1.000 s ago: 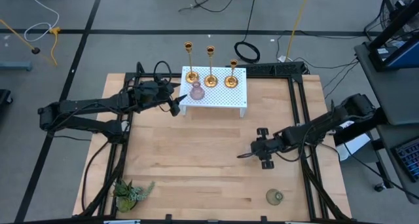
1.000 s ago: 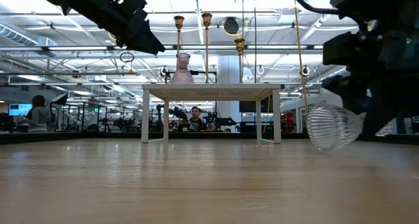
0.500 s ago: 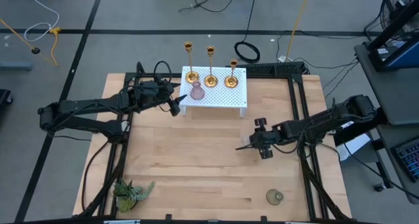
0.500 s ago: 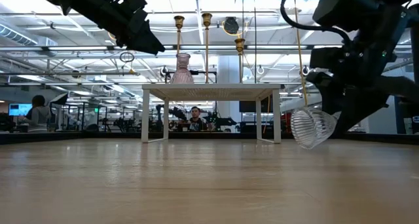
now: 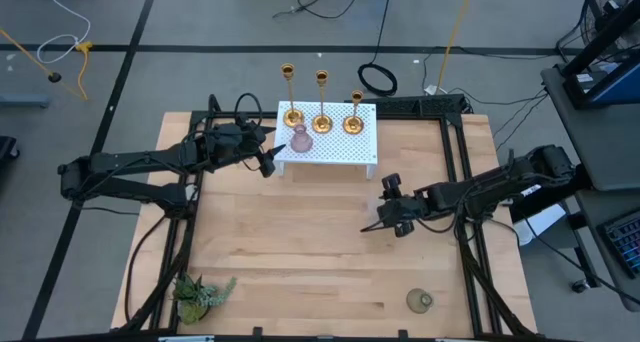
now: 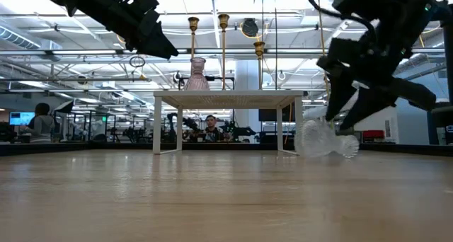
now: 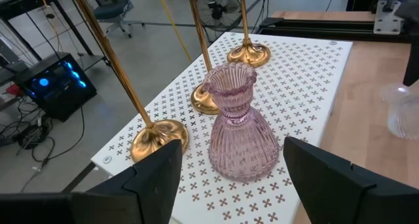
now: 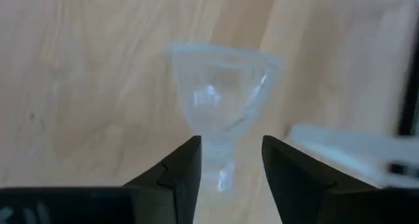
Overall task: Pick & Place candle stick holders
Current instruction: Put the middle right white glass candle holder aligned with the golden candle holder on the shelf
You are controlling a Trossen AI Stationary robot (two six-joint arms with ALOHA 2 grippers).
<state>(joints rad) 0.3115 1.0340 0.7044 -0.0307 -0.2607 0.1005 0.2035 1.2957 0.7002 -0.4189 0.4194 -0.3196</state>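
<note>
left end effector point(image 5: 270, 162) hovers wide open, empty, at 9 o'clock of white rack point(image 5: 345, 147) | pink holder point(image 5: 301, 139) + three gold candlesticks point(image 5: 322, 104) upright on rack | right end effector point(image 5: 378, 222) clamps clear holder point(image 6: 322, 138) by its neck, tilted, mid-surface point(image 5: 290, 242) | green holder point(image 5: 420, 301) at surface's 5 o'clock
</note>
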